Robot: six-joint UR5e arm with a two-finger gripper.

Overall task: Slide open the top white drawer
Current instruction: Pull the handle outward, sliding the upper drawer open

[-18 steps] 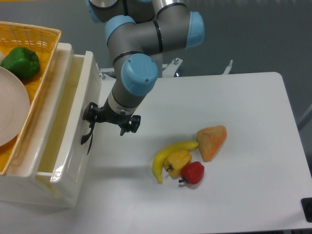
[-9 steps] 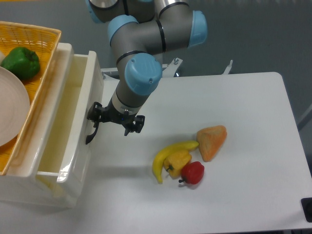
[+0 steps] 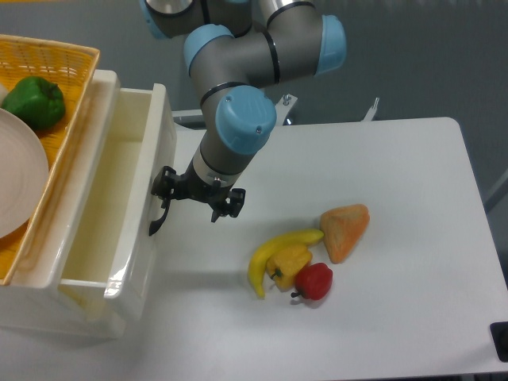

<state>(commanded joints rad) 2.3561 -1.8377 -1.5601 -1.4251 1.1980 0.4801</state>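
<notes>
From my remote view, the top white drawer (image 3: pixel 119 214) sat at the left edge of the counter (image 3: pixel 397 206), pulled well out of its cabinet, its pale interior bare. The tool (image 3: pixel 198 198) hung just to the right of the drawer front, one finger at the black curved handle (image 3: pixel 159 218), the other out over the counter. I saw the jaws spread apart, though I could not tell whether the near finger was hooked behind the handle or only touching it. Above the drawer stood a yellow wicker basket (image 3: pixel 55 55) with a green pepper (image 3: pixel 33 101) and a white plate (image 3: pixel 20 175). Right of the tool, well apart, lay a banana (image 3: pixel 274 252), a yellow pepper (image 3: pixel 290 262), a red pepper (image 3: pixel 313 281) and an orange wedge (image 3: pixel 345 230).
</notes>
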